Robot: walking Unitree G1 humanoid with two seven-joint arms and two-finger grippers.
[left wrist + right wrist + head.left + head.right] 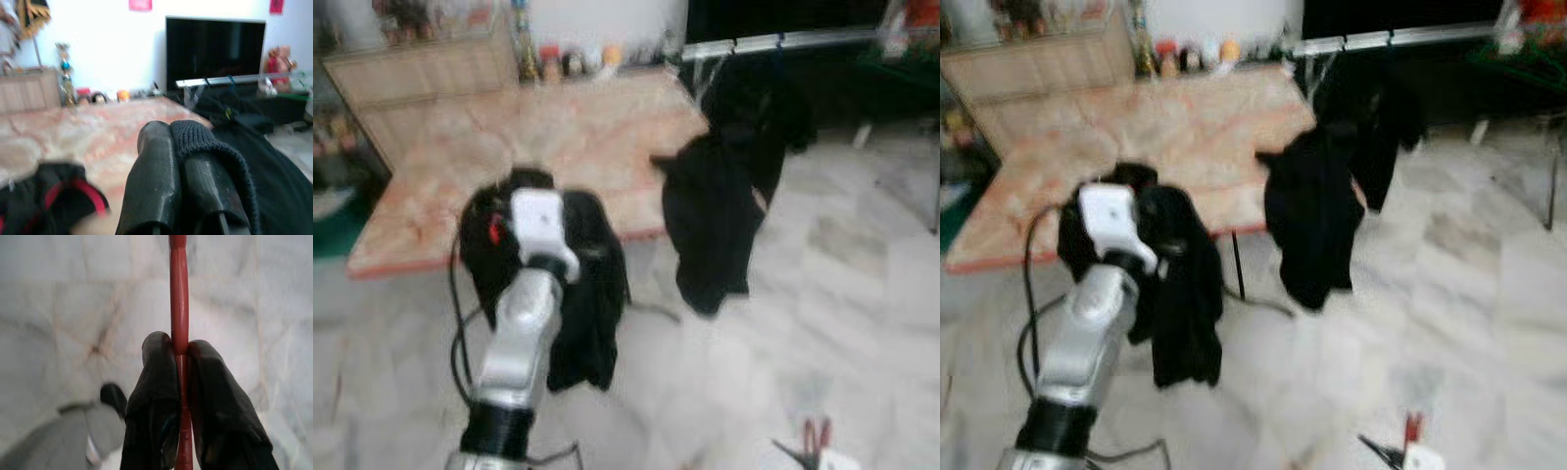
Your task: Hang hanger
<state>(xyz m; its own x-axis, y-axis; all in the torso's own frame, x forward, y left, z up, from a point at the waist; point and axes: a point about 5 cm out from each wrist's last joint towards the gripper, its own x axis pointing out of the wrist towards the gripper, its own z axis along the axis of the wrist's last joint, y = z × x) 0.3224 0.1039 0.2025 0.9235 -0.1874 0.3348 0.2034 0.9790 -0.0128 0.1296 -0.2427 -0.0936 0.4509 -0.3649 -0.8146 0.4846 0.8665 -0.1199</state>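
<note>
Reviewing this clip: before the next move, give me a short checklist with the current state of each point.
1. Right claw shut on the red hanger: ok, both fingers pinch its thin bar above the marble floor.
2. Left claw shut on the black knitted garment: ok, knit fabric sits between and over the fingers.
3. Garment off the floor: ok, it hangs from the raised left arm in the head views.
4. Silver rail in reach: cannot tell, it lies beyond the pink marble table.
5. Free space on the rail: cannot tell, another black garment already hangs there.
6. Image sharpness: not ok, the head views are blurred.
</note>
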